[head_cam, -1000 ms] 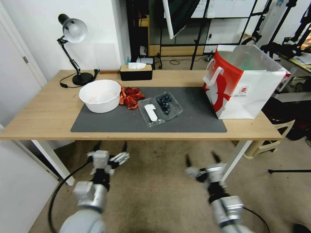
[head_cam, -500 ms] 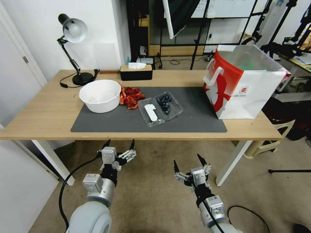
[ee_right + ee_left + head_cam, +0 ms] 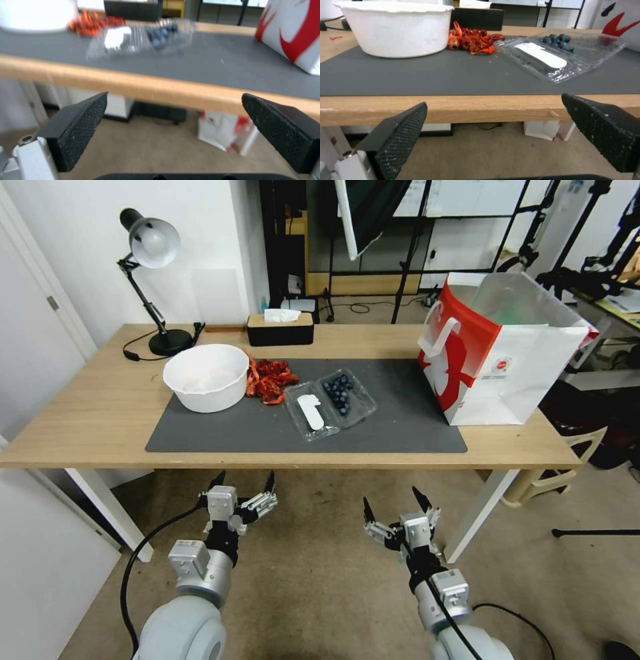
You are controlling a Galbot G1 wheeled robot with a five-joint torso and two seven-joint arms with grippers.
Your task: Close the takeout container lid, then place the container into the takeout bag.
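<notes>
The small clear plastic clamshell takeout container (image 3: 330, 403) with dark blueberries lies open on the grey mat, its labelled clear lid (image 3: 311, 413) flat beside the berry half, well apart from the red-and-white paper takeout bag (image 3: 501, 351). The left gripper (image 3: 242, 482) and right gripper (image 3: 393, 501) hang below the table edge, fingers spread wide and empty. The closing step looks not yet begun; it likely calls for a reach up to fold the lid over.

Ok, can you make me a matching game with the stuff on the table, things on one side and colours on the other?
Things:
1. bowl
2. takeout bag
3. blueberries
4. crayfish

Colours:
A. dark blue
B. orange-red
C. plain white
D. red and white

Pairs: 1-C, 2-D, 3-A, 4-B
</notes>
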